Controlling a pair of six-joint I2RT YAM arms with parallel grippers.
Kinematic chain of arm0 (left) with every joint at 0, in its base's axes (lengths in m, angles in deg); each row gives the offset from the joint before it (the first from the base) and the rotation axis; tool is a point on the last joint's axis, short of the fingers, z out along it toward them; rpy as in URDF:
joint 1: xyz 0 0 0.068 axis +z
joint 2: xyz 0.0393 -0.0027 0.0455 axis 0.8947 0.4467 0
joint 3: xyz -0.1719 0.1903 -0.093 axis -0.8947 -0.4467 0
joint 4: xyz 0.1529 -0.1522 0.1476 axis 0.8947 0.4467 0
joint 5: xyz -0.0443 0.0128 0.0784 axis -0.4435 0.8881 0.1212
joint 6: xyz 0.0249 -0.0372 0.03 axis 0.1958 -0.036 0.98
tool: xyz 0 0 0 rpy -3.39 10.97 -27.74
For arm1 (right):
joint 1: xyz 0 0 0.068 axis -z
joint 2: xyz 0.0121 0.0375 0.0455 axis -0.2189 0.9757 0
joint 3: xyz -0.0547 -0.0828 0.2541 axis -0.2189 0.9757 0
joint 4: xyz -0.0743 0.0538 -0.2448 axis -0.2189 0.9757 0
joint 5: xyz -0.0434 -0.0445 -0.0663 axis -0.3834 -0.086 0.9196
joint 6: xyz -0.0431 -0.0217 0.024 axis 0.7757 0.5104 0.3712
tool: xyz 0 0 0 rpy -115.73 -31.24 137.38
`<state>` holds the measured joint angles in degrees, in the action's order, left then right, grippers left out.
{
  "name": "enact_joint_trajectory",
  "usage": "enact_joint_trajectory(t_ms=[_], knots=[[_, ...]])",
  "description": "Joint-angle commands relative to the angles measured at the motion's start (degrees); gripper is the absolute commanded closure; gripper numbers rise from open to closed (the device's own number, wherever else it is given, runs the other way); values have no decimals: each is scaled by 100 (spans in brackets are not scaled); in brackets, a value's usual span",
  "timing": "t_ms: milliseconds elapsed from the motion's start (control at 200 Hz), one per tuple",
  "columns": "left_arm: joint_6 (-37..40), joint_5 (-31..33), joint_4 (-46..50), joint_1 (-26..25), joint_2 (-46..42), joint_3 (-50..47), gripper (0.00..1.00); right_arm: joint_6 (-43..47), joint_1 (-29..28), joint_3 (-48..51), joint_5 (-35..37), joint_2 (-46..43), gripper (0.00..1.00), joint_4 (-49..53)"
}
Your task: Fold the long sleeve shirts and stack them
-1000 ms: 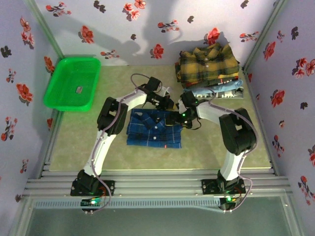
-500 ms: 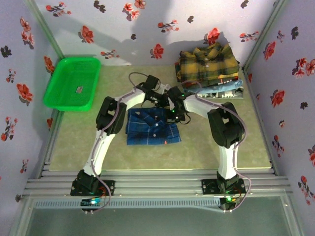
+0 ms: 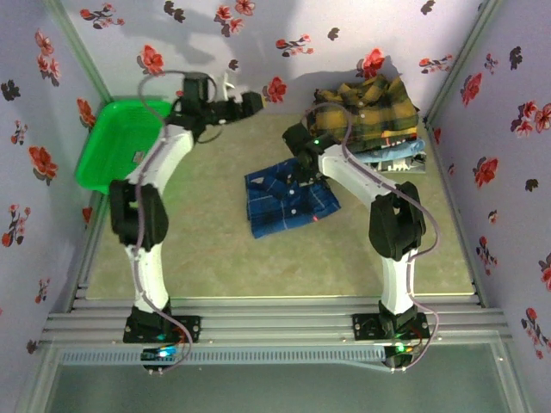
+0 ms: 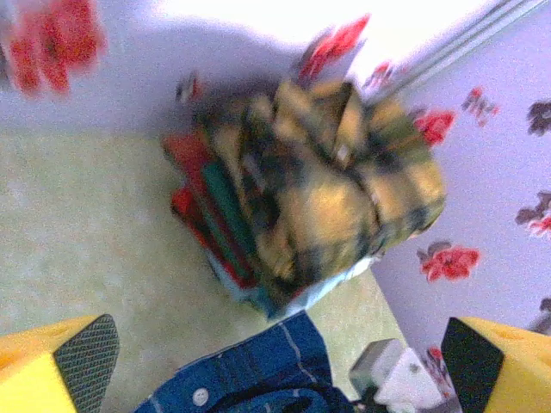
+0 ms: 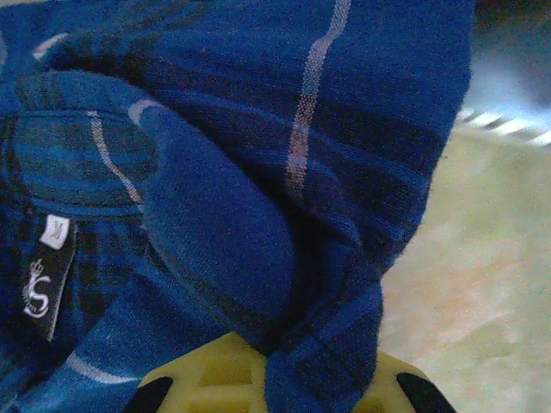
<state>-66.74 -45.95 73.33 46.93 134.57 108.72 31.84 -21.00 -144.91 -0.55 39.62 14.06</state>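
Observation:
The dark blue plaid shirt (image 3: 288, 200) lies folded and skewed on the green mat, its collar end lifted. My right gripper (image 3: 303, 167) is shut on that collar end; in the right wrist view blue cloth (image 5: 258, 172) bunches between the jaws of the right gripper (image 5: 275, 383). The stack of folded shirts stands at the back right, with the mustard-yellow plaid shirt (image 3: 366, 116) on top and a light blue one (image 3: 394, 157) under it. My left gripper (image 3: 248, 101) hovers open at the back, holding nothing. The left wrist view looks across at the mustard shirt (image 4: 331, 194) and the blue shirt (image 4: 258, 370).
A green plastic basket (image 3: 96, 168) sits at the back left under the left arm. Flowered walls close in the back and both sides. Red and green cloth edges (image 4: 202, 206) show in the stack's side. Bare mat (image 3: 198, 232) lies left of the blue shirt.
The left gripper let go of the blue shirt, opened and swung up to the back left. The right gripper shut on the shirt and dragged it right and back, turning it.

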Motion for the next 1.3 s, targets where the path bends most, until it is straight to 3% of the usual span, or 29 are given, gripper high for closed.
enact_joint_trajectory(t_ms=[0, 210, 355, 480, 660, 990, 1295], knots=[[1248, 718, 939, -128, -822, 283, 0, 389, -37, -574, 1066, -167, 100, 270], [2273, 1641, 1698, -72, -1927, -165, 0, 796, -36, -1827, 1331, 209, 100, 243], [2497, 1942, 1471, -38, -2684, -1126, 0, 1099, -34, -2579, 1338, 364, 100, 174], [2659, 2576, 1058, -27, -3305, -2235, 0, 1300, -36, -3166, 1212, 400, 100, 135], [2669, 2734, 545, -26, -3978, -3340, 0, 1460, -2, -3545, 971, 194, 100, -305], [2626, 3073, 278, -85, -4414, -4491, 0, 1463, 193, -4630, 519, 119, 100, -269], [2591, 3209, 65, -384, -4305, -4915, 0, 1717, 601, -4685, 539, -144, 100, -165]])
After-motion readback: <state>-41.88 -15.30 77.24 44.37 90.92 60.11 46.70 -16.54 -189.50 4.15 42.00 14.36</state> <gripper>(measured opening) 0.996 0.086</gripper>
